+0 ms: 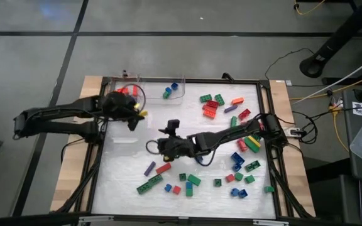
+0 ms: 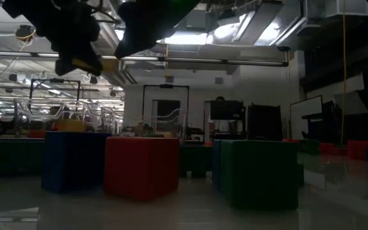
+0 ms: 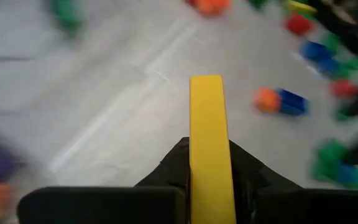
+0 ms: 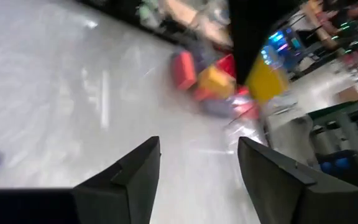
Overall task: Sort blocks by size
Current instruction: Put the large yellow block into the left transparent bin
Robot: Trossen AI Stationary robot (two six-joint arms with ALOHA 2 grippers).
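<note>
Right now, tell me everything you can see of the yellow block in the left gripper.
The yellow block is a long, narrow bar of smooth, bright plastic; no studs show on the face toward the wrist camera. The left gripper is shut on it, a dark finger pressing each long side, so one end sticks out past the fingertips. From above only a small yellow tip shows, held over the table just in front of the clear bin at the far left corner. Nothing but the fingers touches it.

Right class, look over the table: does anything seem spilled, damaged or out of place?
Nothing stands out. Small plastic bricks lie scattered loose on the white table, as expected mid-sort. The left gripper holds a long yellow brick; the right gripper is open and empty.
</note>
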